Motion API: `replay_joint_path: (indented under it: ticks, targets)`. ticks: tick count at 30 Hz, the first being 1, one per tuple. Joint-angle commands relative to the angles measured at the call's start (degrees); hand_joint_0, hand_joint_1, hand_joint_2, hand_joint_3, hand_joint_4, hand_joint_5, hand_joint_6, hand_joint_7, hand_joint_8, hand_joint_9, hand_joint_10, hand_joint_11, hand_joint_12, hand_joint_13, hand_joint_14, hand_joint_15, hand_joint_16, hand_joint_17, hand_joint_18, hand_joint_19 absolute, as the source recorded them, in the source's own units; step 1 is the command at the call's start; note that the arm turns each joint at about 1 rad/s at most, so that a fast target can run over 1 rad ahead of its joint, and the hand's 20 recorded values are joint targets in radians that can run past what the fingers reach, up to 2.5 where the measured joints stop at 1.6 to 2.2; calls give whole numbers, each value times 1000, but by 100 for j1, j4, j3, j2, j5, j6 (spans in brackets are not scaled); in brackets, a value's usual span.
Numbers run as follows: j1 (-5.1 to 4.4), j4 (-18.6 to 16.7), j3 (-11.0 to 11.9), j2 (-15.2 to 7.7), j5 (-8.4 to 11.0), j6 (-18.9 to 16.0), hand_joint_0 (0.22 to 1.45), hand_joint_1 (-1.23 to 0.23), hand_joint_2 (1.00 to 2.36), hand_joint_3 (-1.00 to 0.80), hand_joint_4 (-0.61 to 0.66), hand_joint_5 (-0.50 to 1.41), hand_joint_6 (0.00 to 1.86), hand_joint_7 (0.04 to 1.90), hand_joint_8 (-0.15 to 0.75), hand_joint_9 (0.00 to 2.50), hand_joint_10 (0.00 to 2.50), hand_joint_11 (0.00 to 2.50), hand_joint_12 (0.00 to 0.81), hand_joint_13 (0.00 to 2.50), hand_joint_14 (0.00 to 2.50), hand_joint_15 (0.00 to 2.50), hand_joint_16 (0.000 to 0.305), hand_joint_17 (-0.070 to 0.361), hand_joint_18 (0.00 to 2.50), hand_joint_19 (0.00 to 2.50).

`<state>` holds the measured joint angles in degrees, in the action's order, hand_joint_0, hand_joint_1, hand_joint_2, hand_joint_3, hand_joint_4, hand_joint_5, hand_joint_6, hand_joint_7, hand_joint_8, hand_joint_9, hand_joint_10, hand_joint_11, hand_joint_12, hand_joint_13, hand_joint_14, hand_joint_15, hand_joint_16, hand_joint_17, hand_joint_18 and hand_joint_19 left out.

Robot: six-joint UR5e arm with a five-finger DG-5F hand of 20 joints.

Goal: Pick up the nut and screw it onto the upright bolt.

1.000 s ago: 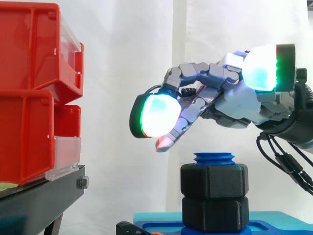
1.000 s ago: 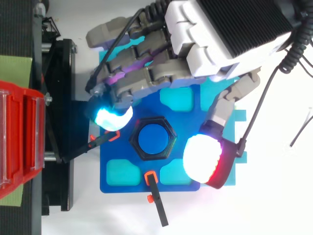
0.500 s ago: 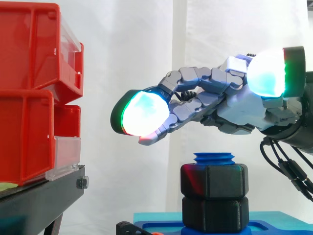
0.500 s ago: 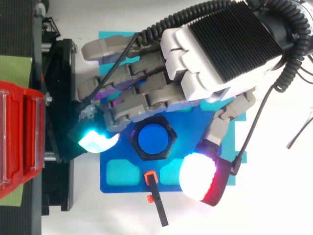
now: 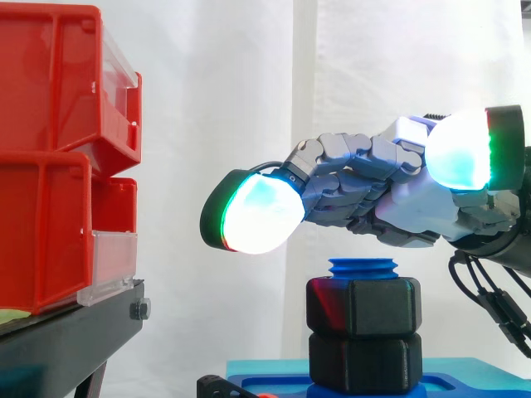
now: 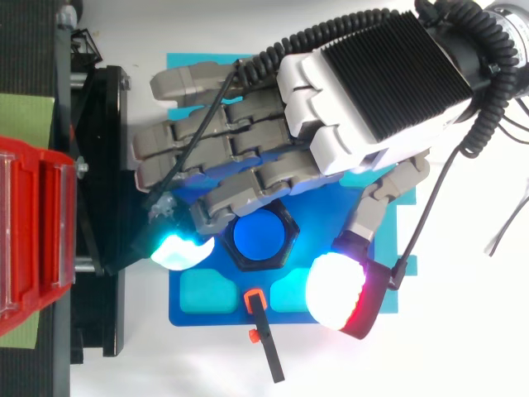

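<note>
Nut sits on bolt, just beneath hand; fingers loosely extended, holding nothing.

2 black nuts, 1 blue bolt, perhaps 3 red bins.

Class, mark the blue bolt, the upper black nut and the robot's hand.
Blue bolt (image 6: pixel 257 238), top view, round top face.
Upper black nut (image 5: pixel 362 305), side view, front face.
Hand (image 6: pixel 380 83), top view, ribbed black back.
</note>
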<state>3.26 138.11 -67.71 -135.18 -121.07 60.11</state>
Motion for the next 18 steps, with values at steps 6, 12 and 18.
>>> replay_joint_path:
  ticks: [6,12,18]
  targets:
    - [-1,-64,-85,0,92,27,433,-105,1000,-500,87,-233,501,592,204,211,0,0,342,119,0,0,40,91,0,0]
    - [17,-47,-94,-9,101,71,432,-105,1000,-500,84,-234,501,590,202,203,0,0,343,117,0,0,41,92,0,0]
    - [43,-144,-217,0,101,106,432,-106,1000,-500,89,-233,501,596,204,206,0,0,344,125,0,0,41,92,0,0]
